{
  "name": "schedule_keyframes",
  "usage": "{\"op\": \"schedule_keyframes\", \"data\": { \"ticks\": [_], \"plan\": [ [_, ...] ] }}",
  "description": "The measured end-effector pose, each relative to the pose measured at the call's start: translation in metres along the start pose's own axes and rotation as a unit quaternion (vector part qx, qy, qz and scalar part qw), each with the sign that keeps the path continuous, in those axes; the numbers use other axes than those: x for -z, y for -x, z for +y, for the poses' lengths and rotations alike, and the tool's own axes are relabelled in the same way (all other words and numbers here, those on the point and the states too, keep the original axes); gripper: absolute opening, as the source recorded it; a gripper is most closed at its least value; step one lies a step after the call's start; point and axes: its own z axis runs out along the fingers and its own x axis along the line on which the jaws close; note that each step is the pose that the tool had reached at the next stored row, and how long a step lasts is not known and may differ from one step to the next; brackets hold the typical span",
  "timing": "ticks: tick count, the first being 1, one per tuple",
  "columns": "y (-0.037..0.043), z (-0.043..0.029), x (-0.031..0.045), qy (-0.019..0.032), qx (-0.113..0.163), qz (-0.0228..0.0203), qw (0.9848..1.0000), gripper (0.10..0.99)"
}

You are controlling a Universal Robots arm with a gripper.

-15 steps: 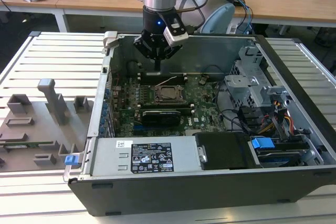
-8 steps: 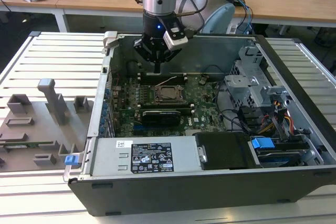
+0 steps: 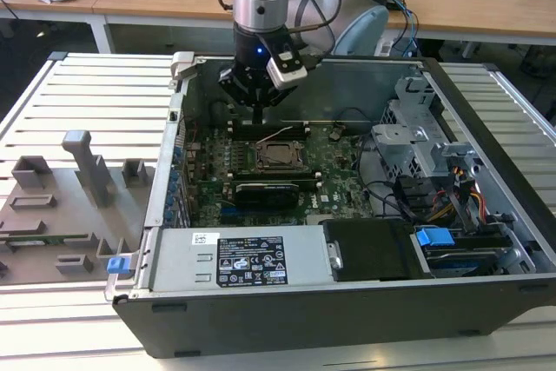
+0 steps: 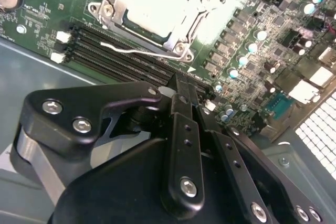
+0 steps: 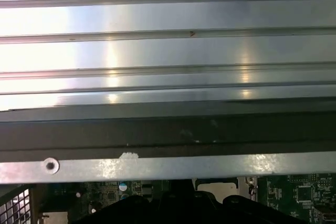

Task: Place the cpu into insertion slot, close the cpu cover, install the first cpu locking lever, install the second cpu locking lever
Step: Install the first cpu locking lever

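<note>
The cpu (image 4: 157,3) shows its pale silver top inside the insertion slot (image 4: 173,39) on the green board. The cpu cover (image 4: 113,4), a silver frame, lies down flat around it. A thin metal locking lever (image 4: 131,50) runs along the socket's edge beside the long black card slots. My gripper (image 4: 181,85) hangs just off the socket, over those card slots, with its black fingers pressed together and nothing between them. In the exterior view the gripper (image 3: 259,119) points down at the board just behind the socket with its cover (image 3: 280,155).
The open computer case (image 3: 174,171) encloses the board, with a power supply (image 3: 248,258) in front and a drive cage (image 3: 417,141) on the exterior view's right. A grey fixture tray (image 3: 61,206) sits outside on the exterior view's left. The case rim (image 5: 157,166) stands close to the wrist.
</note>
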Motion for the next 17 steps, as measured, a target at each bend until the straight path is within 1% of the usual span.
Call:
{"op": "schedule_keyframes", "data": {
  "ticks": [1, 2, 3, 4, 6, 12, 17],
  "plan": [
    [0.0001, -0.0017, -0.0003, 0.0050, 0.000, 0.0002, 1.0000, 0.106],
    [0.0002, -0.0048, -0.0010, 0.0130, 0.000, 0.0004, 0.9999, 0.106],
    [0.0002, -0.0065, -0.0015, 0.0171, 0.000, 0.0005, 0.9999, 0.106],
    [0.0003, -0.0077, -0.0021, 0.0197, 0.000, 0.0007, 0.9998, 0.106],
    [0.0006, -0.0079, -0.0061, 0.0202, 0.000, 0.0007, 0.9998, 0.106],
    [0.0062, -0.0077, -0.0081, 0.0195, 0.000, 0.0007, 0.9998, 0.106],
    [0.0071, -0.0077, -0.0144, 0.0194, 0.001, 0.0007, 0.9998, 0.106]
  ]
}}
